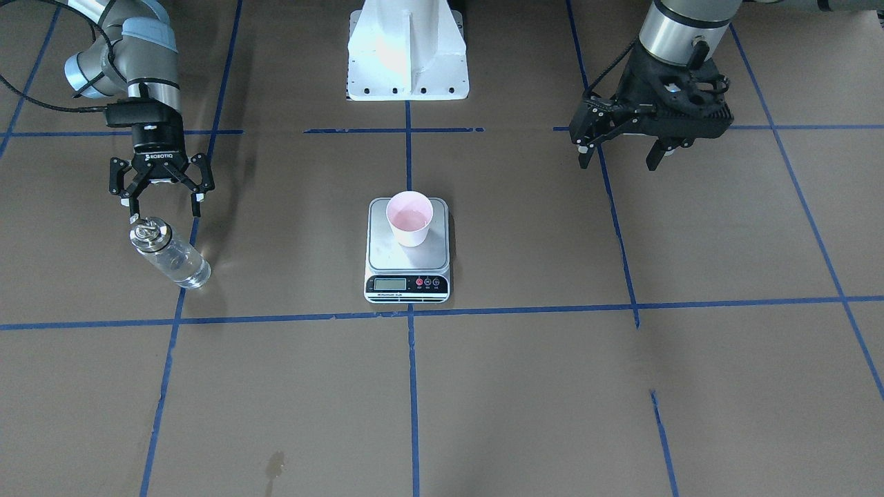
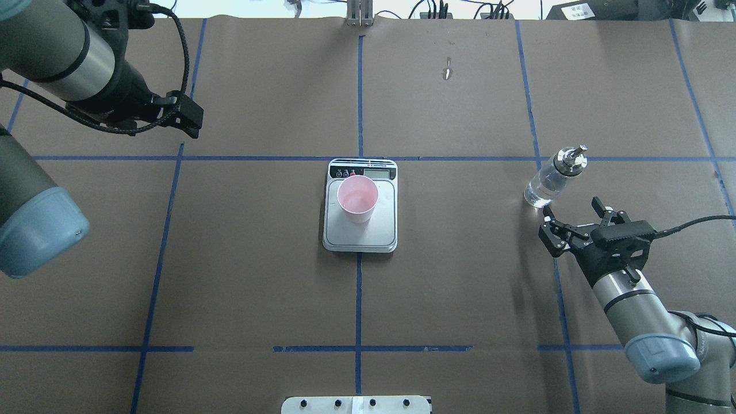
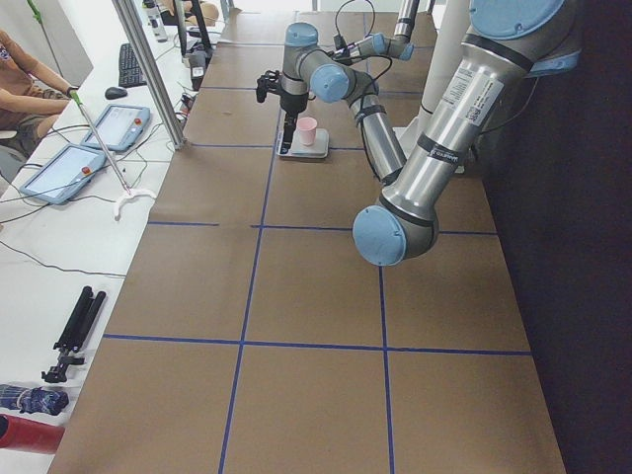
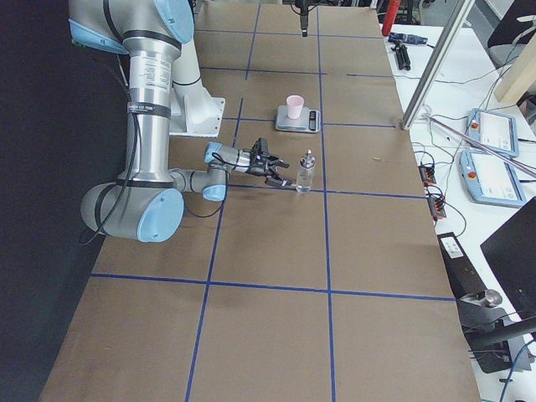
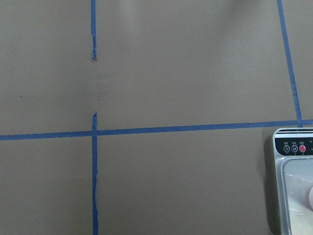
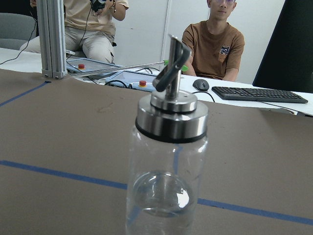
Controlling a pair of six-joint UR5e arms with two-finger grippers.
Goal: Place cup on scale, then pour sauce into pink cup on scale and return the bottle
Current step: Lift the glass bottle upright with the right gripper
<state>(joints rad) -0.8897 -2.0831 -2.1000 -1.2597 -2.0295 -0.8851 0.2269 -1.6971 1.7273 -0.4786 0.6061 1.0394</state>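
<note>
The pale pink cup (image 1: 409,218) (image 2: 357,198) stands upright on the steel plate of the scale (image 1: 407,266) (image 2: 360,236) at the table's middle. Off to my right the clear glass bottle (image 1: 169,252) (image 2: 551,178) (image 6: 166,171) stands upright on the table, with its silver spout cap on and a little clear sauce in its bottom. My right gripper (image 1: 164,209) (image 2: 569,210) is open just behind the bottle and does not touch it. My left gripper (image 1: 620,160) hangs open and empty above the table, far from the scale. In the left wrist view only the scale's corner (image 5: 293,186) shows.
The white robot base (image 1: 407,55) stands behind the scale. Blue tape lines (image 1: 414,314) grid the brown table. A small wet stain (image 1: 276,464) lies near the front edge. People sit beyond the front edge with a keyboard (image 6: 259,94) and tablets (image 3: 69,168).
</note>
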